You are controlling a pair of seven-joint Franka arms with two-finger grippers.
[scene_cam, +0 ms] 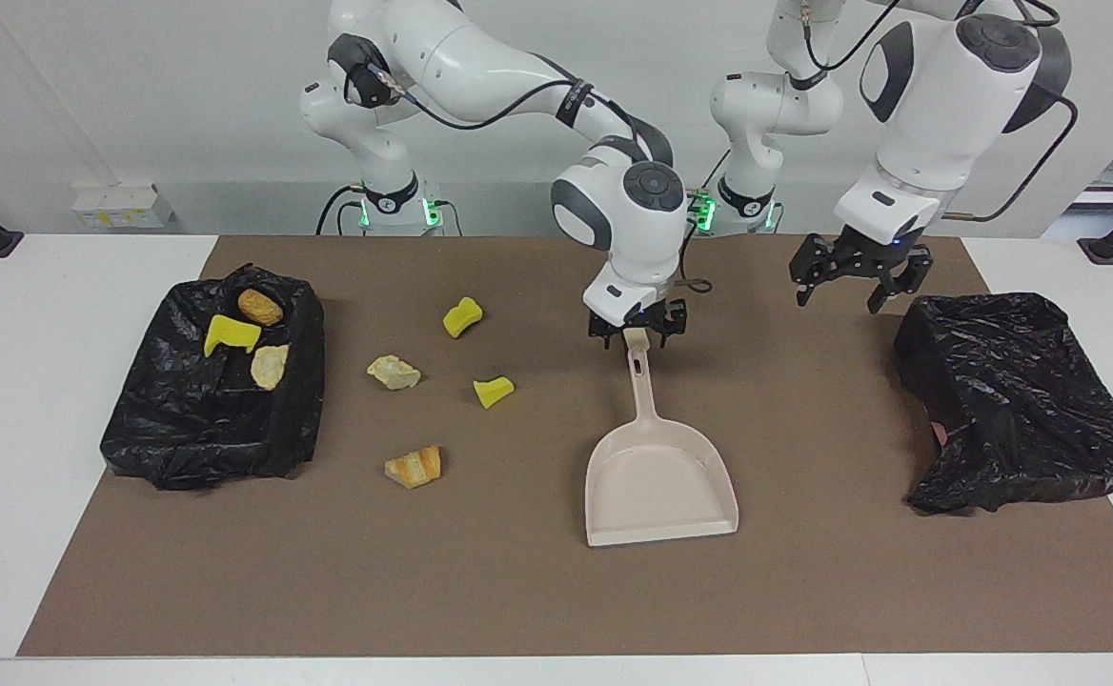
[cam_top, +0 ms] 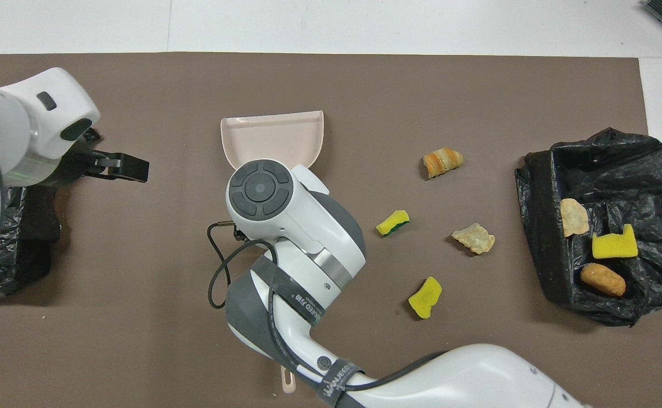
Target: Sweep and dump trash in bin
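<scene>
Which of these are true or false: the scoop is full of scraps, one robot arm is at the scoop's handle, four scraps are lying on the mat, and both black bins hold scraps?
1. The dustpan is full of scraps. False: its tray is empty.
2. The right gripper is at the dustpan's handle. True.
3. Four scraps lie loose on the brown mat. True: two yellow sponge bits and two bread pieces.
4. Both bins show scraps inside. False: only the bin at the right arm's end shows scraps, three of them; the other bin, below the left gripper, shows only black bag.
5. The left gripper holds a scrap. False: it hangs open with nothing in it.
</scene>
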